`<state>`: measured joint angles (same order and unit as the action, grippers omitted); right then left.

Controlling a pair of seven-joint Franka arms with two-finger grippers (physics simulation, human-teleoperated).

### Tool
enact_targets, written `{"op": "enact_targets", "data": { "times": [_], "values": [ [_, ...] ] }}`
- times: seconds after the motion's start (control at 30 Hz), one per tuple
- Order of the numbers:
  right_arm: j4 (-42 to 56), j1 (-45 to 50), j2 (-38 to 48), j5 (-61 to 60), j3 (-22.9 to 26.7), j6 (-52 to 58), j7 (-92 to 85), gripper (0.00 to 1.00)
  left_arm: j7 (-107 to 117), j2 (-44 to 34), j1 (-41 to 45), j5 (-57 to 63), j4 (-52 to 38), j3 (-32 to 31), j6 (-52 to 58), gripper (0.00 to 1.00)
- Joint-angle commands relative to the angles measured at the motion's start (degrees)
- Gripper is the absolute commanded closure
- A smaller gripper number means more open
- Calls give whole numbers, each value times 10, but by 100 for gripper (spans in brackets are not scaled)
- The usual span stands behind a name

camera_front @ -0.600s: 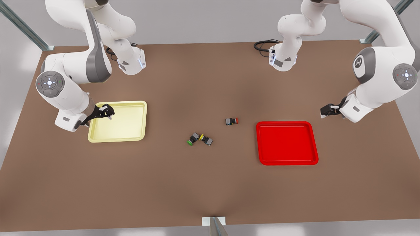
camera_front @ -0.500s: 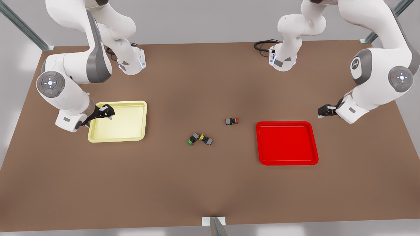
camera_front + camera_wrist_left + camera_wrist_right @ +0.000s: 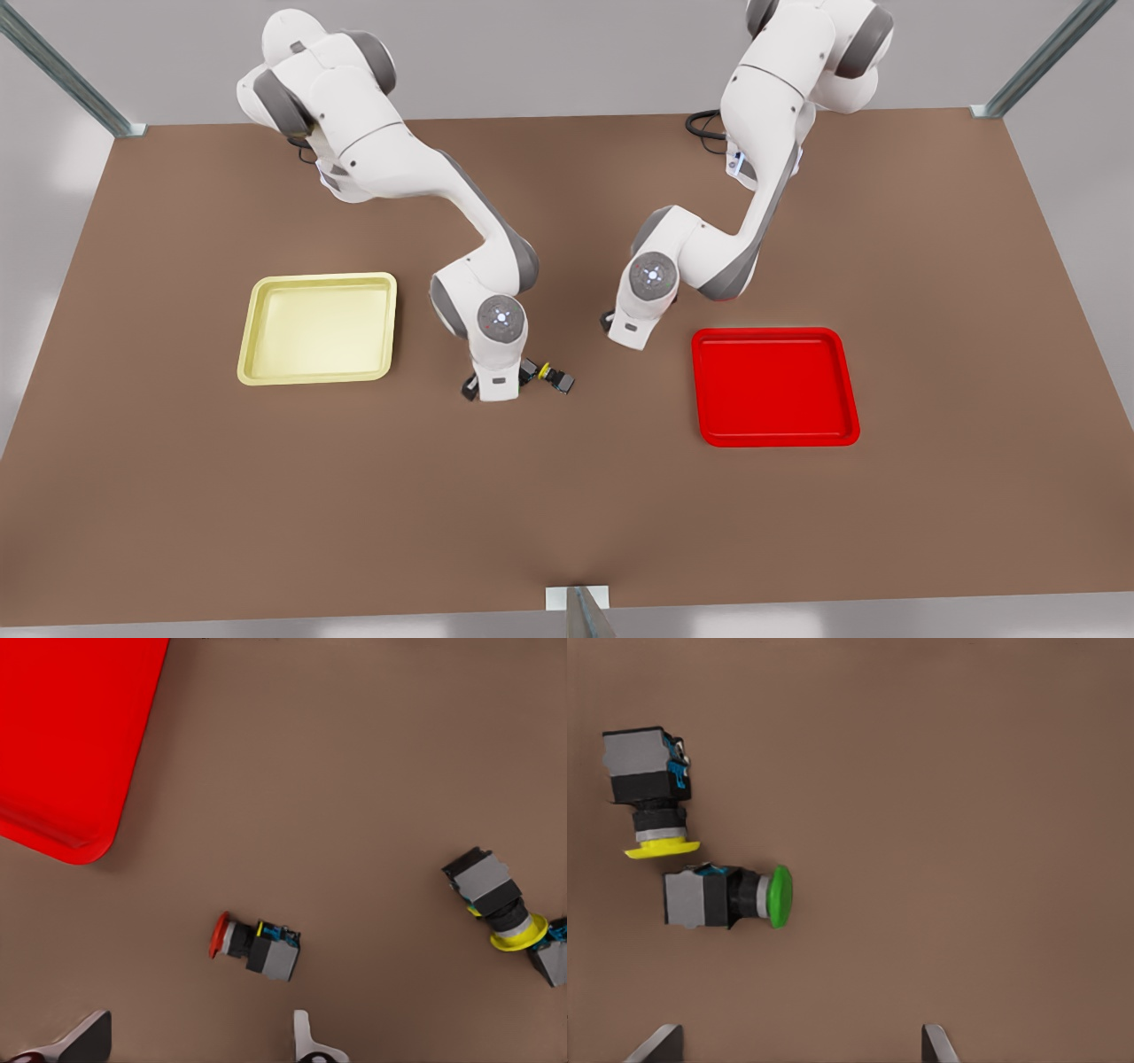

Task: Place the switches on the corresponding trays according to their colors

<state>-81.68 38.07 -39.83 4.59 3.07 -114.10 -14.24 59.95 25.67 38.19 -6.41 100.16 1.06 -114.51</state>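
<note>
The red-capped switch [image 3: 255, 945] lies on its side on the table, just ahead of my left gripper [image 3: 197, 1050], whose open fingertips [image 3: 306, 1047] hover above it. The red tray [image 3: 62, 735] lies close by. That gripper [image 3: 627, 335] hangs left of the red tray [image 3: 775, 385] in the front view and covers the red switch there. My right gripper [image 3: 797, 1045] is open above the yellow-capped switch [image 3: 651, 788] and the green-capped one [image 3: 726, 897]. In the front view the right gripper [image 3: 493, 385] sits beside the yellow switch [image 3: 556, 378]. The pale yellow tray [image 3: 319, 328] holds nothing.
The yellow cap touches the green switch's body, so the two lie in an L. Both arms reach in from the far edge of the brown table [image 3: 567, 514]. A cable [image 3: 709, 120] loops at the back.
Both arms have swung in from the table's sides to the middle, leaving the trays' outer edges. The switches and trays lie where they were.
</note>
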Motion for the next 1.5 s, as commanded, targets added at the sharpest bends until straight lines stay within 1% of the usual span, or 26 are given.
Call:
{"op": "enact_targets", "data": {
  "times": [0.0,0.07,0.13,0.27,0.33,0.37,0.47,0.5,0.53,0.6,0.7,0.93,1.13,1.17,1.2,1.23,1.27,1.43,1.47],
  "values": [
    [0,13,-10,1,0,-119,-14,0,1098,-1,0,-3,21,1,-186,0],
    [2,25,-28,1,-2,-161,-16,0,1189,9,-2,-3,21,1,-219,0],
    [4,38,-39,2,-3,-170,-18,0,1328,26,-3,-3,21,1,-237,0],
    [19,68,-65,1,-5,-198,-15,0,1331,39,-4,-2,43,1,-256,0],
    [45,72,-84,-54,-5,-196,-18,0,1330,39,-4,-2,62,1,-258,0],
    [64,75,-95,-56,-5,-186,-18,0,1330,35,-2,-2,74,1,-255,0],
    [66,78,-111,-58,-5,-183,-15,0,1331,32,0,-1,89,1,-259,0],
    [63,78,-111,-63,-5,-183,-12,0,1269,32,18,3,88,0,-257,0],
    [57,78,-112,-92,-4,-183,-12,0,1202,33,19,2,88,0,-251,0],
    [56,76,-119,-92,-2,-183,-13,0,1093,34,29,0,88,-1,-232,0],
    [58,77,-133,-90,-2,-185,-13,0,1063,44,15,10,86,-1,-239,0],
    [59,76,-148,-89,1,-190,-16,0,853,63,20,10,86,-3,-260,0],
    [62,75,-148,-89,1,-190,-16,0,620,72,20,-4,86,-9,-259,0],
    [62,75,-148,-90,1,-190,-15,0,613,75,20,-4,86,-9,-259,0],
    [62,75,-148,-90,1,-190,-16,9,611,76,21,-4,86,-9,-259,0],
    [62,75,-148,-89,1,-190,-16,20,586,76,20,-4,86,-9,-258,0],
    [62,75,-148,-90,1,-190,-17,30,576,78,20,-10,86,-9,-258,0],
    [62,73,-148,-90,1,-190,-16,32,527,85,19,-16,86,-9,-256,0],
    [62,72,-148,-90,1,-189,-17,40,526,87,19,-16,86,-9,-255,0]
  ]
}}
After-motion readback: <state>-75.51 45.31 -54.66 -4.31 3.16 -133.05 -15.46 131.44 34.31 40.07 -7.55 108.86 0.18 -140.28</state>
